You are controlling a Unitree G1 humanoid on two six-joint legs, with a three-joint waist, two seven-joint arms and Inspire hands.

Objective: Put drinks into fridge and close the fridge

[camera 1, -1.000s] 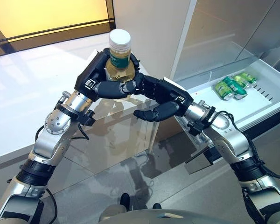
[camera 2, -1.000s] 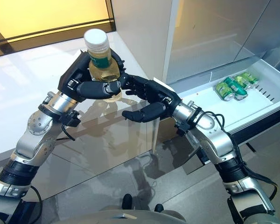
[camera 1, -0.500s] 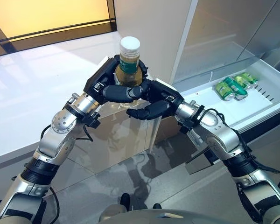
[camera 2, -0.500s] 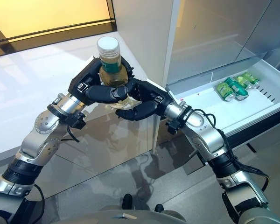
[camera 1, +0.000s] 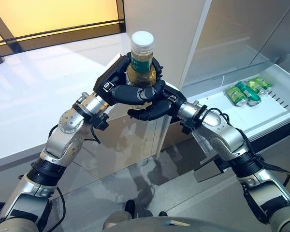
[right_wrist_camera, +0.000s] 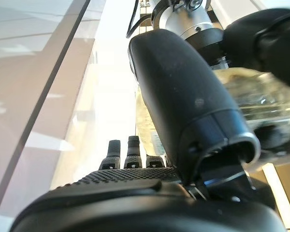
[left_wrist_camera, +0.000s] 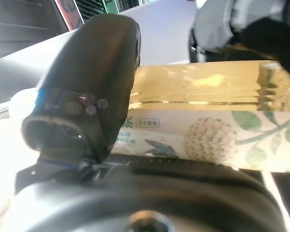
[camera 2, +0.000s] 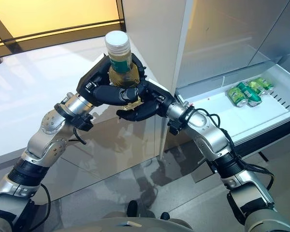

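Left hand (camera 1: 117,86) was curled round the bottle (camera 1: 140,65), upright above the worktop's (camera 1: 34,96) corner nearest the fridge drawer (camera 1: 275,104); right hand (camera 1: 152,110) cupped its base, fingers open beneath. Left wrist view: thumb lay across the label. Right wrist view: thumb stood open before the clear lower body (right_wrist_camera: 261,101). Judged full, fairly heavy, smooth; grip mid-body.

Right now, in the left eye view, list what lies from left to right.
White counter → left hand → bottle, white-capped → right hand → green cans in the open drawer.
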